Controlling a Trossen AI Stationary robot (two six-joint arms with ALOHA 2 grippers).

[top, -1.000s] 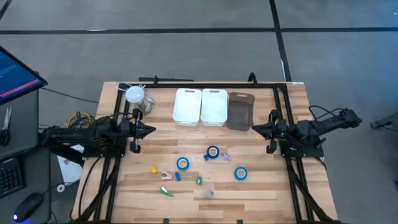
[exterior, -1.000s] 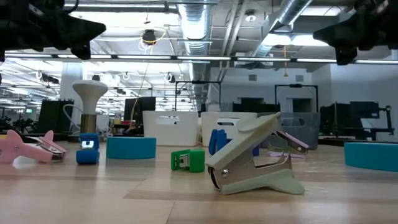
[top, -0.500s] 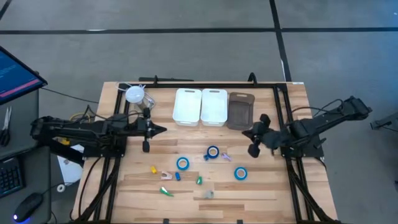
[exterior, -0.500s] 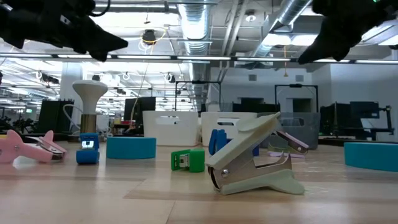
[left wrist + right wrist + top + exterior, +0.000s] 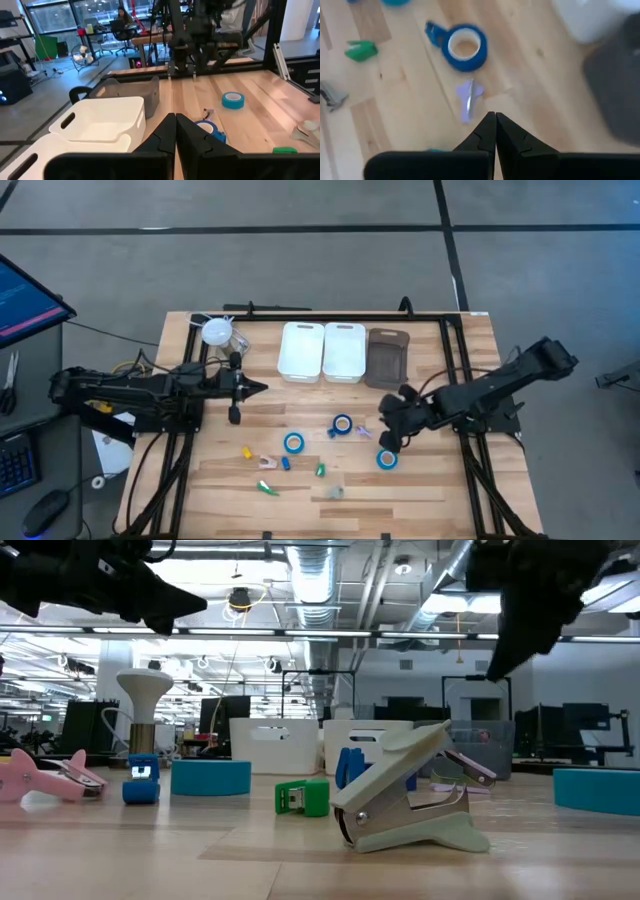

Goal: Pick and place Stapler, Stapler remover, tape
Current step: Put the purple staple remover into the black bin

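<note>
Meanwhile, the right gripper (image 5: 388, 442), fingers pressed together and empty, has swung in from the table's right edge over the last second and now hangs above the wooden table (image 5: 420, 490), just beside the nearest blue ring-shaped tape roll (image 5: 387, 459). A small lilac staple remover (image 5: 469, 100) lies ahead of it. Judgement: first pick imminent; nothing binned yet. The left gripper (image 5: 250, 388), likewise closed, waits beside the white rectangular bins (image 5: 322, 350).

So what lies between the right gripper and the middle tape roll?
A small lilac piece on bare wood, between the right gripper and the tape roll; the right wrist view shows it.
</note>
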